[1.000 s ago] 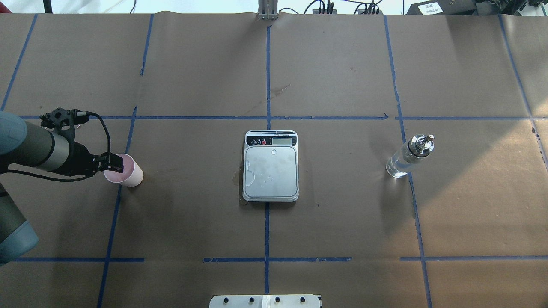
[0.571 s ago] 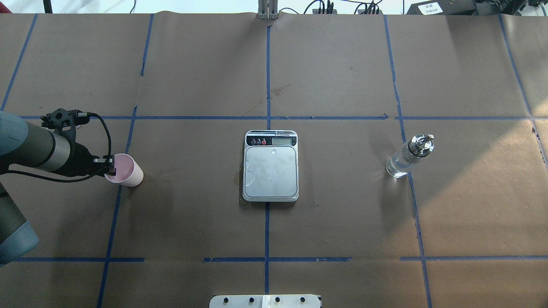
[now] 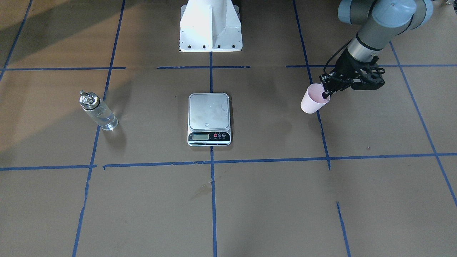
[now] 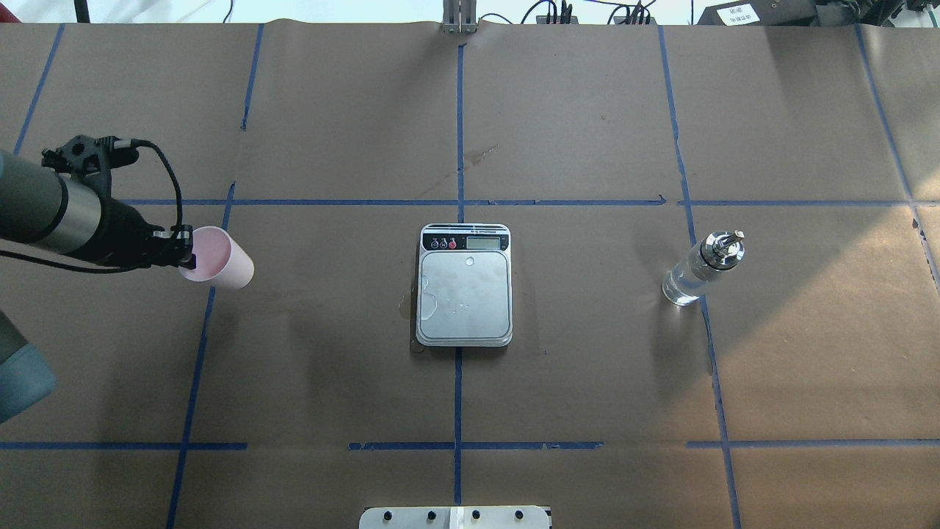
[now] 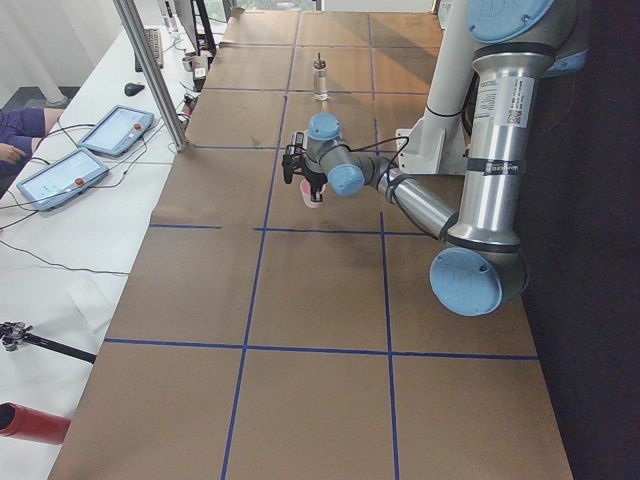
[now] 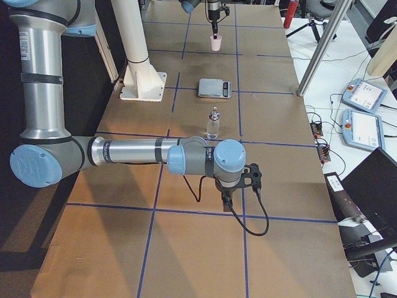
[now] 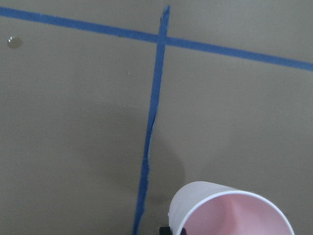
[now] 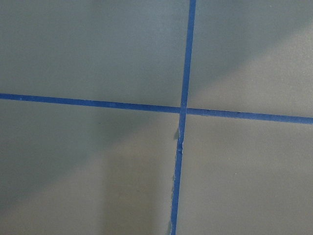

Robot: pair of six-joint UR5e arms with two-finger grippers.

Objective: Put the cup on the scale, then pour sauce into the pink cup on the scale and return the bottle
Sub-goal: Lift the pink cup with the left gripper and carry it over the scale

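The pale pink cup [image 4: 220, 257] hangs above the brown paper on the table's left side, tilted, with its shadow below it. My left gripper [image 4: 189, 256] is shut on the cup's rim, one finger inside and one outside; this also shows in the front view, with the gripper [image 3: 325, 93] on the cup [image 3: 312, 101]. The left wrist view shows the cup's mouth [image 7: 230, 213]. The scale [image 4: 464, 294] lies at the centre with nothing on its platform. The glass bottle [image 4: 701, 268] of clear sauce stands to its right. My right gripper [image 6: 226, 200] shows only in the right side view; I cannot tell its state.
Blue tape lines [image 4: 459, 202] grid the paper. The white robot base [image 3: 210, 26] stands in front of the scale. Tablets [image 5: 60, 170] and a metal post [image 5: 150, 70] are at the far side of the table. The right wrist view shows only paper and tape [image 8: 183, 110].
My left gripper closed on the cup's rim, then lifted it off the table, moving it up and slightly farther away. The scale and bottle have not moved.
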